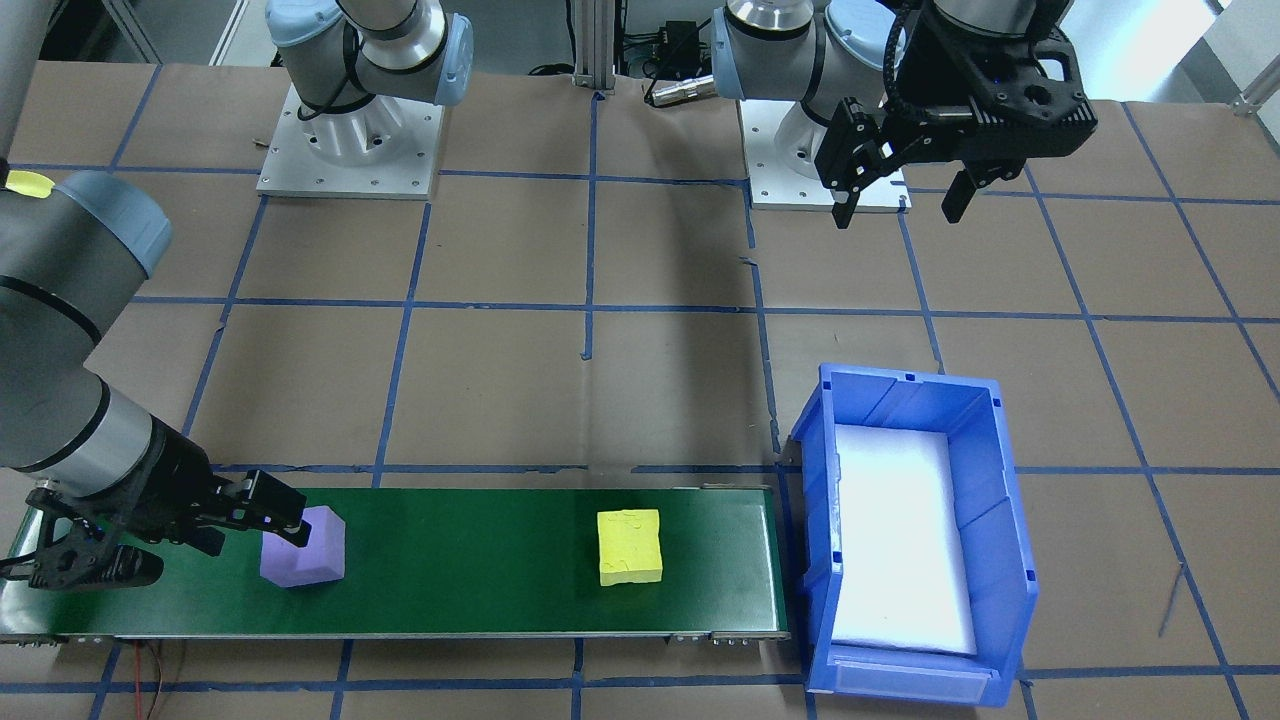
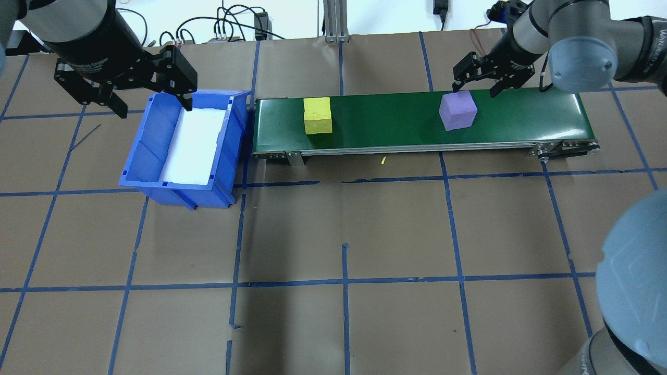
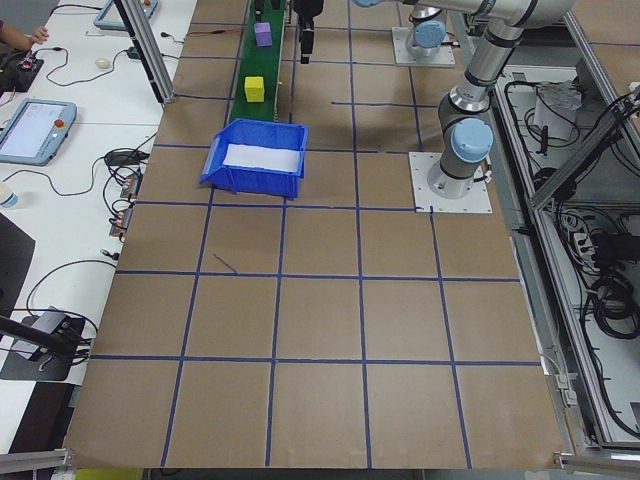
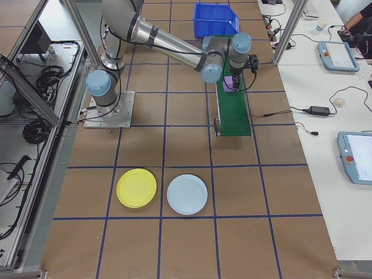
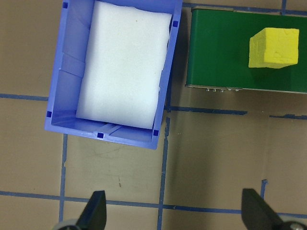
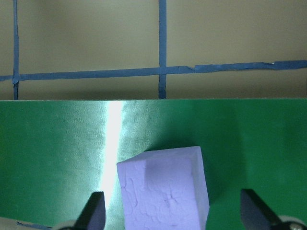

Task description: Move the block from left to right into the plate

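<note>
A purple block (image 2: 457,110) sits on the green conveyor belt (image 2: 396,125) near its right end. My right gripper (image 2: 475,89) hangs open just over the block's far side. In the right wrist view the purple block (image 6: 165,189) lies between the wide-apart fingers (image 6: 96,211), and neither touches it. A yellow block (image 2: 318,115) rests further left on the belt. My left gripper (image 2: 155,108) is open and empty above the near end of the blue bin (image 2: 156,172). The yellow plate (image 4: 136,188) lies on the table far from the belt, seen whole only in the right exterior view.
A light blue plate (image 4: 187,193) lies beside the yellow plate. The blue bin (image 1: 990,520), lined with white foam, butts against the belt's left end. Cables and the frame post run along the table's far edge. A desk with tablets runs along one side of the table.
</note>
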Available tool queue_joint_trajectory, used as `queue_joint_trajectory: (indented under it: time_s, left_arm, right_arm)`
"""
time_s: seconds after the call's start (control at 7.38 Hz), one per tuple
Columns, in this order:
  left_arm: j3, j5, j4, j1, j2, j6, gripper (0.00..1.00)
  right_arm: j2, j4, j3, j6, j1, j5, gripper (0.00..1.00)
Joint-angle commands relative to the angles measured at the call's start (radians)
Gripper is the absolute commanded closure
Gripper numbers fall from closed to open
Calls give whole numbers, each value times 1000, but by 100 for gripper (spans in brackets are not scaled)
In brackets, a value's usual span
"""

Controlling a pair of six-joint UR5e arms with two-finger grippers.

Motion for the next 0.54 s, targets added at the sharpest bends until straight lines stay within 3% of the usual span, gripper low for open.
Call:
queue_joint_trajectory:
  time_s: [0.0, 0.27, 0.41]
  left_arm:
    - [-15, -3, 16, 13, -22, 44, 0]
    - [-23, 8, 38, 23, -38, 42, 0]
    - [-30, 6, 38, 26, -36, 42, 0]
  right_arm:
    - [4, -1, 9, -10, -1, -1, 0]
    - [16, -3, 12, -56, -4, -63, 0]
    - [19, -4, 18, -57, -4, -65, 2]
